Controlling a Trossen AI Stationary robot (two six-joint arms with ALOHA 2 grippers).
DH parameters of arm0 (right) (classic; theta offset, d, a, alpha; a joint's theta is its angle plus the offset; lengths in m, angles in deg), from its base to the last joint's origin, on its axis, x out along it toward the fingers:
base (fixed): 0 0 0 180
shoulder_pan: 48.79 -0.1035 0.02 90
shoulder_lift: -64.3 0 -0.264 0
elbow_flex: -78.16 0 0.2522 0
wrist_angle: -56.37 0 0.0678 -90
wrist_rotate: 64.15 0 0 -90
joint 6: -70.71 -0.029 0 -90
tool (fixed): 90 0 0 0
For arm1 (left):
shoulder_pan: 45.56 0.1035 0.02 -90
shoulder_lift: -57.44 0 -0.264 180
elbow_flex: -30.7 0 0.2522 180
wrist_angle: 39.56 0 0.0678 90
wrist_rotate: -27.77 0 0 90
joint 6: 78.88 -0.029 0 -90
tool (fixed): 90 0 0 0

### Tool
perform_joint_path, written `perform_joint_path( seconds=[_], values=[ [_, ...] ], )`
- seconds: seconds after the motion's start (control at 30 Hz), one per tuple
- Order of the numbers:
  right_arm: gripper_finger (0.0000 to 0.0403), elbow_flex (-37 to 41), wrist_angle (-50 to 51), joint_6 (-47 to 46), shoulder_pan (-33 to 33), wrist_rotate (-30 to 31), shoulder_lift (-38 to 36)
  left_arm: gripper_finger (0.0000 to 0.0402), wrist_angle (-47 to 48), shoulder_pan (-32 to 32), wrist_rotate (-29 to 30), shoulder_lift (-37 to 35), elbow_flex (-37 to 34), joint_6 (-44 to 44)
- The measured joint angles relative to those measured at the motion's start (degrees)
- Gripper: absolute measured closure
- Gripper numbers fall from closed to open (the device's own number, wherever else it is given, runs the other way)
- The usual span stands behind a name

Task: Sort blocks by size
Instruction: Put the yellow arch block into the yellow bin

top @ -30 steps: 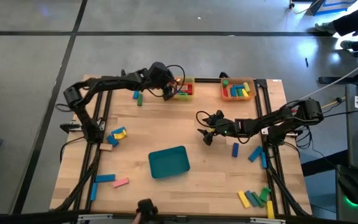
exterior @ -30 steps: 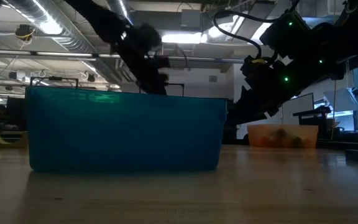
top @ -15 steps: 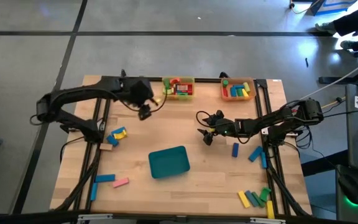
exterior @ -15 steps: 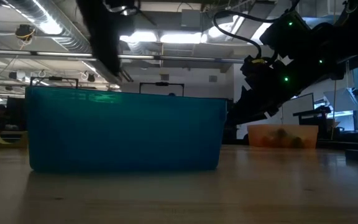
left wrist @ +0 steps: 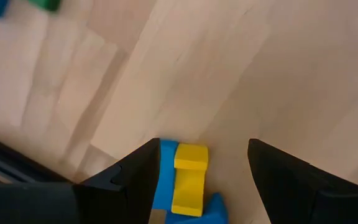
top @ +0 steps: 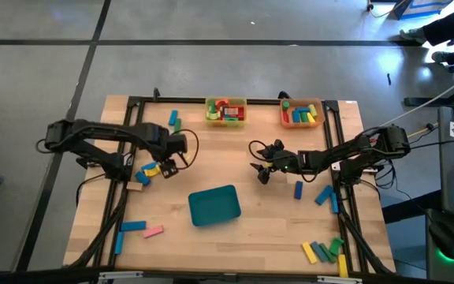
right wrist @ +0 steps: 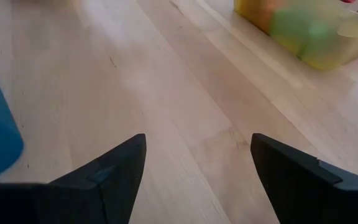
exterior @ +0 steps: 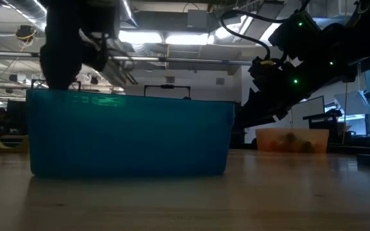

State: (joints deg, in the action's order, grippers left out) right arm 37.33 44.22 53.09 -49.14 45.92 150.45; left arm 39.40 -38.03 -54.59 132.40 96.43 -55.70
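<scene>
I have the left end effector (top: 168, 162) over the left part of the pale wood-plank desk (top: 235, 154), fingers spread and holding nothing. Through its wrist camera a yellow block (left wrist: 189, 180) with a notched, squarish outline shows between the dark fingers, lying flat against a blue block (left wrist: 166, 177) of smooth painted wood; neither finger touches them. From above, that same pair (top: 150, 170) sits just beside the end effector, with a tan piece (top: 136, 187) close by.

My right end effector (top: 260, 162) waits mid-desk, also spread wide and empty; its wrist camera sees only bare grain, a teal corner and a blurred yellow tray.

The teal tray (top: 214, 205), a smooth rounded rectangle, sits near the middle. At the far edge, a yellow tray (top: 225, 110) holds red and green pieces and an orange tray (top: 302, 113) holds mixed bars. Loose blocks remain: a blue and green pair (top: 174, 120) at the far left, a blue bar and a pink bar (top: 140, 229) at the near left, blue bars (top: 315, 192) at the right, and a fan of yellow and green bars (top: 325, 252) at the near right.
</scene>
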Motion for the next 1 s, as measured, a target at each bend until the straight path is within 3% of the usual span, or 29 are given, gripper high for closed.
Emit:
perform_joint_path(
  seconds=[0.4, 1.0],
  values=[
    [0.0111, 0.0, 0.0, -0.1, 0.0, -0.2, 0.0, 0.0178, -3.4, -0.6, 0.0, 0.0, -8.6, 4.9],
    [0.0111, 0.0, 0.3, -0.1, 0.0, 0.4, 0.0, 0.0178, -9.5, -1.7, -3.0, 0.0, -15.6, 3.0]
  ],
)
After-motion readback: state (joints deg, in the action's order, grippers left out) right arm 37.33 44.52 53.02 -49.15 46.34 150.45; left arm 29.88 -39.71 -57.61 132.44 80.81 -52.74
